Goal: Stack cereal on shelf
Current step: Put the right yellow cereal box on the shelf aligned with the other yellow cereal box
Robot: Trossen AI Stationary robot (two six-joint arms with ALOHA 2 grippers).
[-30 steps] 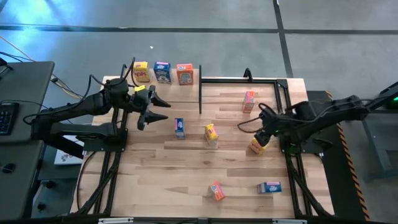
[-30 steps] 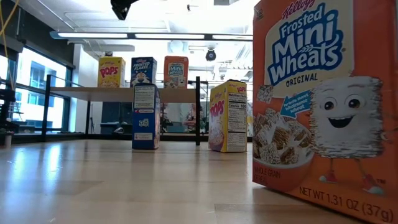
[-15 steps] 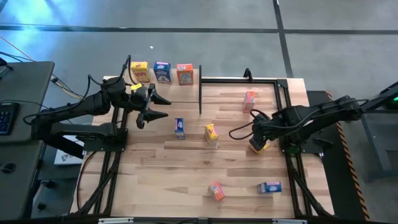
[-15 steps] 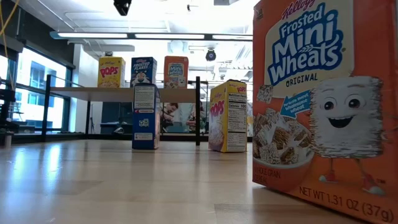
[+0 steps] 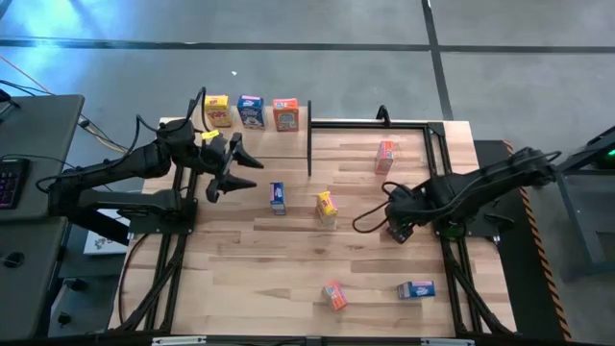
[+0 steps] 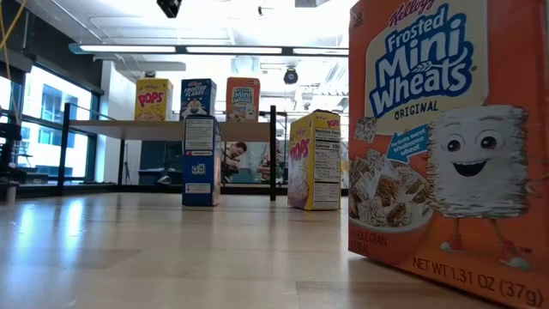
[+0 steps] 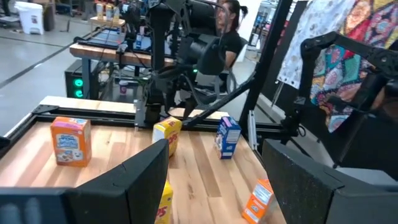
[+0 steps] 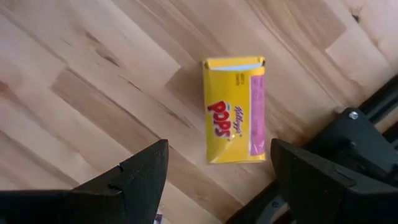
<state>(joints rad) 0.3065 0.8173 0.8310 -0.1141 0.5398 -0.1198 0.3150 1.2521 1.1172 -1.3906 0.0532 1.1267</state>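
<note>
One upright yellow Pops box (image 8: 235,110) — light, crushable cardboard — sits beneath the spread, empty right end effector (image 8: 214,180); best pinched across its narrow sides

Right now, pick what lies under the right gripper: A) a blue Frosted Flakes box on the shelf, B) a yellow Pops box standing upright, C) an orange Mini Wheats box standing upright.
B: the right wrist view shows the yellow Pops box upright on the tabletop, between the open right gripper fingers.
</note>
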